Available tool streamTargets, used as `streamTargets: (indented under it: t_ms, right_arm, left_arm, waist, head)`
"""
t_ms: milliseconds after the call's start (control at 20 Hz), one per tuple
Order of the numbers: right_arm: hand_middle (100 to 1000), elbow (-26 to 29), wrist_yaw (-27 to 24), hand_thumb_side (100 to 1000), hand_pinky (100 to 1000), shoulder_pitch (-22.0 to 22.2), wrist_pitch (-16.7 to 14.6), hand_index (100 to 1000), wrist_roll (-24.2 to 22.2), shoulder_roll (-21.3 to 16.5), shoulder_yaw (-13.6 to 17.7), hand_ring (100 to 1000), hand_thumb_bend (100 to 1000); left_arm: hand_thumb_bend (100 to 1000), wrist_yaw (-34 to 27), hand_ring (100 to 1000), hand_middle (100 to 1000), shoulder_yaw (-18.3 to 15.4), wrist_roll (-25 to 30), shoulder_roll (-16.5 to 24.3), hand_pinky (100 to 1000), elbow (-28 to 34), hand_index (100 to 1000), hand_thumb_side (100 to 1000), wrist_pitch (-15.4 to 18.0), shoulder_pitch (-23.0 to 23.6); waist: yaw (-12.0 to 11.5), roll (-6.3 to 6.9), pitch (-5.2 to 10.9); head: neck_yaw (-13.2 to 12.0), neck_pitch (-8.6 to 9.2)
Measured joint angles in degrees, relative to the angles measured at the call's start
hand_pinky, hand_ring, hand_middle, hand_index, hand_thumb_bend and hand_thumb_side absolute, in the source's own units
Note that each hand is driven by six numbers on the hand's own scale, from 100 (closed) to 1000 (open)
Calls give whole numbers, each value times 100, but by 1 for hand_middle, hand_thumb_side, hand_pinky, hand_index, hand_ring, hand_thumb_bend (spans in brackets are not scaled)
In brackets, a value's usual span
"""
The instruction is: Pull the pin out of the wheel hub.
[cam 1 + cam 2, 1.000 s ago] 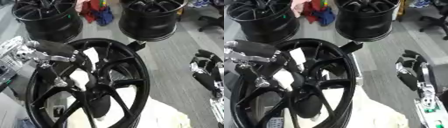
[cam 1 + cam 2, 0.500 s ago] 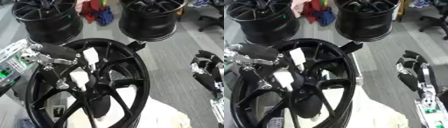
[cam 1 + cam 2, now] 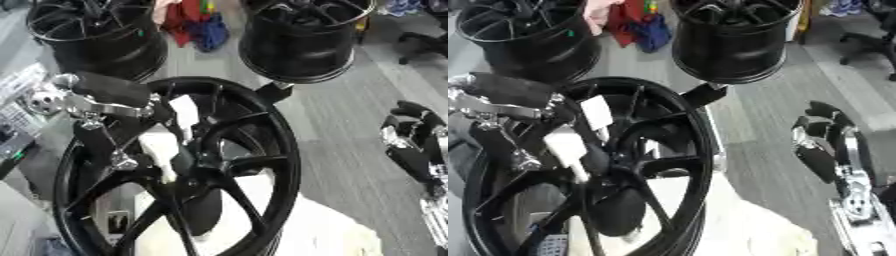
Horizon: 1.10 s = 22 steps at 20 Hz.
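Observation:
A large black spoked wheel hub point(image 3: 262, 165) lies tilted in the middle of the view. My left hand point(image 3: 162, 145), black and silver, comes in from the left. It sits over the spokes just above the hub's centre point(image 3: 188, 175). I cannot make out the pin; the hand hides that spot. My right hand point(image 3: 824, 145) hangs open at the right edge, away from the wheel and holding nothing.
Two more black wheels stand at the back, one at the left point(image 3: 96, 35) and one at the right point(image 3: 302, 40). Red and blue cloth point(image 3: 197, 25) lies between them. White fabric point(image 3: 332, 235) lies under the wheel's near side. Grey floor shows to the right.
My left hand has moved a little over the spokes. The wheel and the right hand have stayed in place.

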State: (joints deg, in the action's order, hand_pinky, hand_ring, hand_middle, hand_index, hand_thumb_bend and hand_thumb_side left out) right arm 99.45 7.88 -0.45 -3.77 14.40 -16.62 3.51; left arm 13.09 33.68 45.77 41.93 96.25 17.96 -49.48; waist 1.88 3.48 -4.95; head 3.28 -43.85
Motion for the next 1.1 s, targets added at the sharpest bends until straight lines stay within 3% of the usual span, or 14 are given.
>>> streamTargets:
  t_ms: [250, 450, 650, 800, 900, 950, 1000, 1100]
  right_arm:
    - [708, -2, 0, 265, 689, 7, 1, 806, 11, 0, 19, 610, 100]
    - [708, -3, 1, 266, 689, 29, 1, 806, 49, 0, 53, 610, 100]
    - [708, -3, 1, 266, 689, 34, -2, 806, 64, 2, 77, 610, 100]
    - [707, -3, 2, 266, 689, 44, -3, 806, 80, 5, 90, 610, 100]
    - [707, -3, 2, 265, 689, 45, -3, 806, 83, 16, 94, 610, 100]
    - [707, -3, 2, 266, 689, 45, -3, 806, 83, 20, 96, 610, 100]
    - [707, -3, 2, 266, 689, 45, -3, 806, 83, 21, 99, 610, 100]
    - [707, -3, 2, 266, 689, 46, -2, 806, 83, 27, 101, 610, 100]
  left_arm:
    - [100, -72, 512, 507, -916, 130, 518, 617, 332, 678, 100, -130, 104]
    - [100, -42, 514, 511, -1887, 268, 1048, 619, 311, 686, 100, -268, 670]
    - [100, 163, 514, 514, -2652, 146, 1375, 613, -285, 693, 100, -409, 1470]
    - [118, 495, 592, 606, -2946, -128, 1389, 666, -1120, 771, 100, -589, 1860]
    - [256, 744, 700, 740, -3029, -311, 1303, 738, -1741, 854, 100, -683, 1970]
    - [299, 876, 720, 762, -3047, -410, 1227, 752, -2037, 868, 115, -715, 1988]
    - [453, 1024, 759, 810, -3066, -522, 1137, 786, -2317, 898, 213, -744, 1998]
    - [594, 1325, 790, 864, -3098, -779, 956, 816, -2810, 927, 307, -793, 2034]
  waist:
    - [-99, 4, 1]
    - [-241, -10, 0]
    - [-332, -67, -8]
    - [-367, -113, -12]
    - [-374, -132, -12]
    - [-374, -147, -12]
    - [-373, -167, -12]
    - [-361, -215, -12]
  head:
    - [26, 0]
    - [74, 1]
    - [117, 3]
    - [132, 3]
    - [140, 3]
    - [141, 3]
    - [141, 3]
    - [137, 2]
